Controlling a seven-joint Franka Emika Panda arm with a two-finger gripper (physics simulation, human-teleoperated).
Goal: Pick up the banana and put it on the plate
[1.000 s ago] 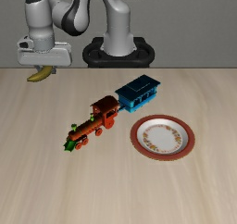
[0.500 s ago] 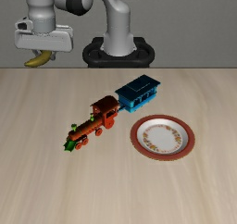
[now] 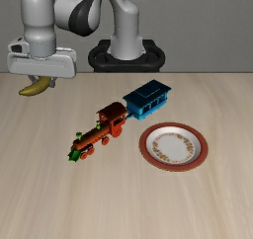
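While the banana [image 3: 38,86], judged light, curved and easily bruised, is clamped near its middle by the gripper [image 3: 40,78], the plate [image 3: 174,167] is seen well apart.

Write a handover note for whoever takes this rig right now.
Gripper: shut on the banana, which hangs under it at the exterior view's left and looks clear of the table.
Plate: on the table toward the exterior view's lower right, with nothing on it.
In between: a toy train and a blue wagon, lying roughly on the line from the banana to the plate.
Done: banana grasped.
Left: carry it across to the plate, probably high enough to pass over the train and wagon, then lower and release.
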